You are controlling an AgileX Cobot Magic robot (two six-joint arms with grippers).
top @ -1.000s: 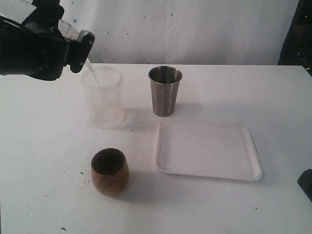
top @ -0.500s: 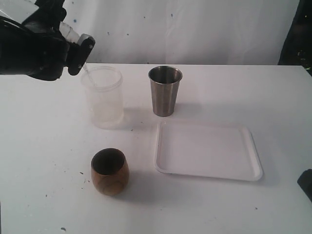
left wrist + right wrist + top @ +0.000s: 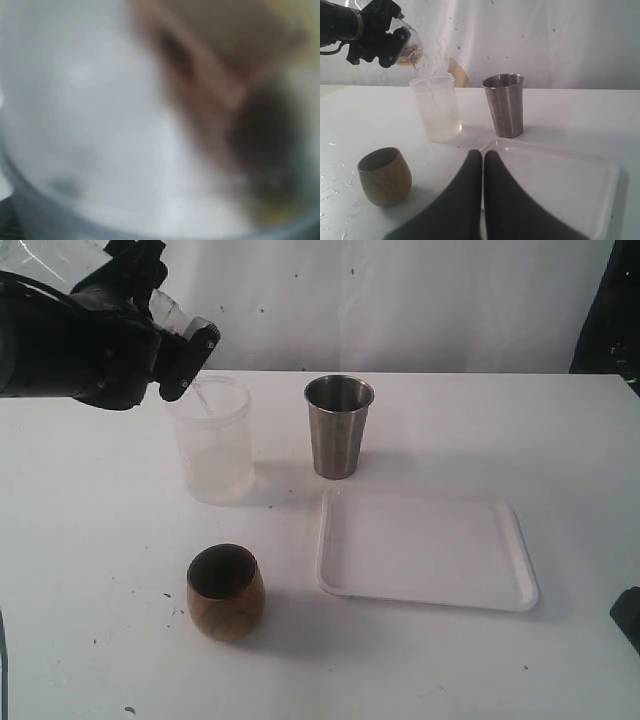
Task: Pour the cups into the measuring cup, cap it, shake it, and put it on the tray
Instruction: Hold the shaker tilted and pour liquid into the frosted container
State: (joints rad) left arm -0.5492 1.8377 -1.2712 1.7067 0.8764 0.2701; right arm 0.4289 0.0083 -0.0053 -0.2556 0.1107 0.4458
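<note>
Left claw point(image 3: 182, 352): we see it grasping a small clear cup point(image 3: 409, 50), tipped above the frosted plastic cup point(image 3: 212, 440) near the worktop's point(image 3: 90, 540) back left corner; a thin stream falls in.
Right claw point(image 3: 483, 153): clenched on nothing, in front of the tray.
Steel tumbler point(image 3: 338, 427): upright toward the back edge.
Wooden cup point(image 3: 226, 592): upright near the front edge, left of the tray.

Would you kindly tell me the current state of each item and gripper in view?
Translucent plastic cup: upright, uncapped, receiving a thin stream.
Small clear vessel: tilted, pouring, held by left gripper.
Tapered brushed-steel tumbler: upright, untouched.
Squat brown wooden cup: upright, untouched.
Flat white rectangular tray: nothing on it.
Right gripper: shut, holding nothing.
</note>
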